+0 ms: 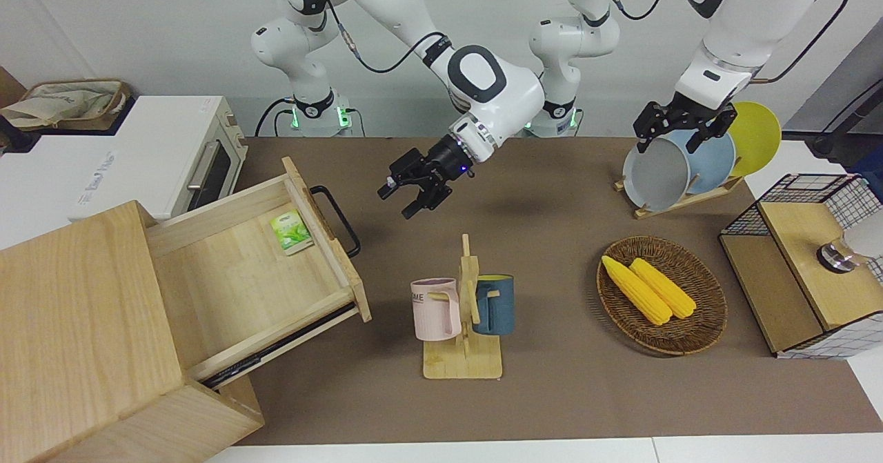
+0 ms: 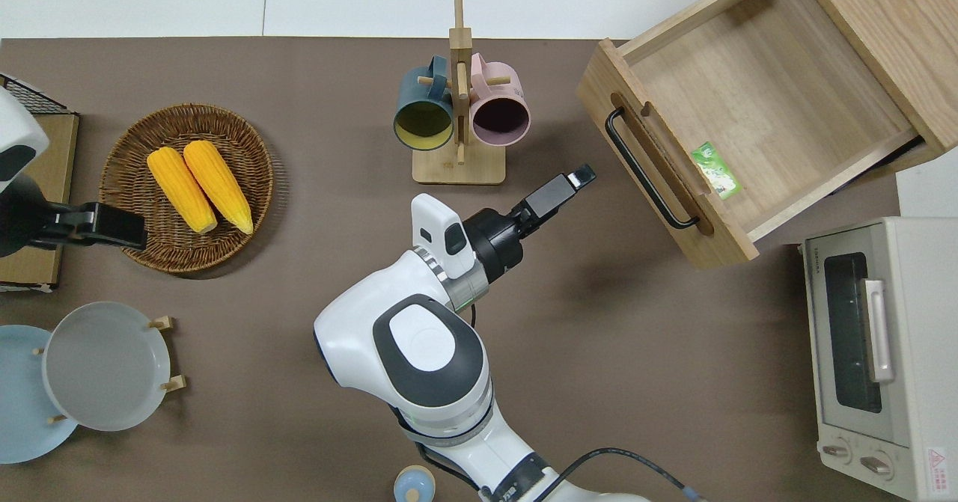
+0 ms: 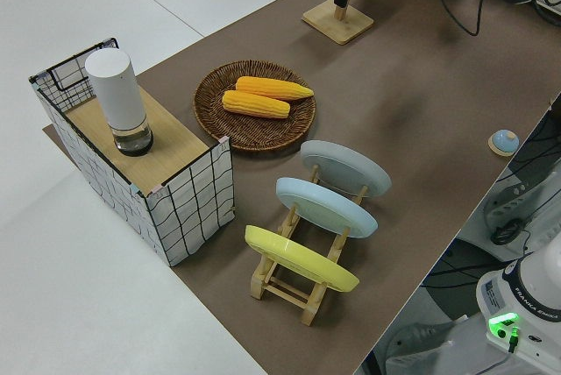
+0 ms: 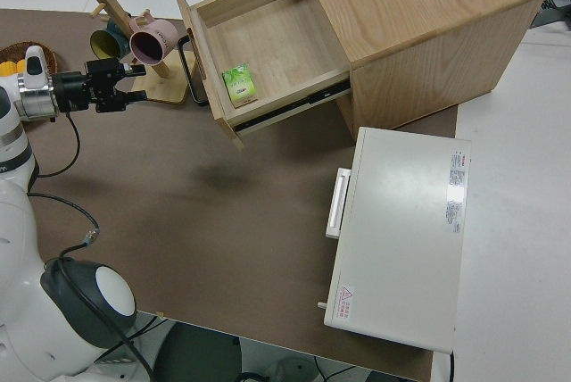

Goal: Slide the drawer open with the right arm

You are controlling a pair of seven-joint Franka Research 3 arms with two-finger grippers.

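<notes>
Front view: we see the wide light-wood drawer (image 1: 255, 270) pulled out of the big pale wooden cabinet (image 1: 83, 339), a small green packet (image 1: 290, 232) inside. The right gripper (image 1: 412, 197) hangs with fingers spread, holding nothing.

Overhead view: it is over bare brown table (image 2: 636, 322) between the black bar handle (image 2: 647, 169) and the wooden mug rack (image 2: 458, 113), touching neither.

Right side view: the white toaster oven (image 4: 401, 239) stands just beside the cabinet. The left arm is parked.
</notes>
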